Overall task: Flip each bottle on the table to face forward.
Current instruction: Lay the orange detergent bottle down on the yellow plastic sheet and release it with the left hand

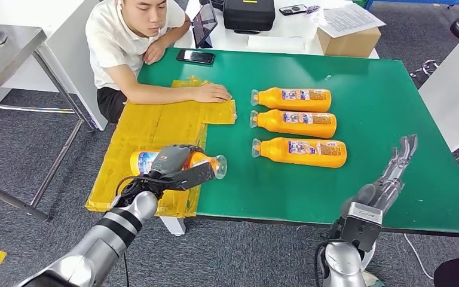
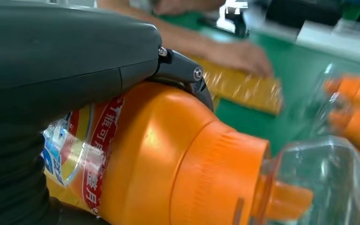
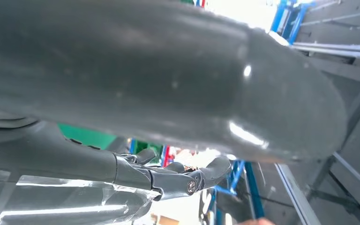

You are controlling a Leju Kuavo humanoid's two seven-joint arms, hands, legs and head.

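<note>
Head view, left hand (image 1: 176, 167) fingers wrapped around bottle (image 1: 206, 161), label half hidden, right hand (image 1: 388, 179) fingers spread, empty

Left hand (image 1: 176, 169) is wrapped around an orange bottle (image 1: 206, 161) at 8 o'clock; right hand (image 1: 388, 176) hovers at 4, fingers straight, holding nothing.

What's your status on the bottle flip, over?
Left hand grips an orange bottle above the yellow sheet. Right hand open, idle. Three bottles lined up; person's hand nearby.

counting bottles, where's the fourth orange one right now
In the head view the fourth orange bottle is above the yellow sheet at the table's left, gripped by the left robot hand.
</note>
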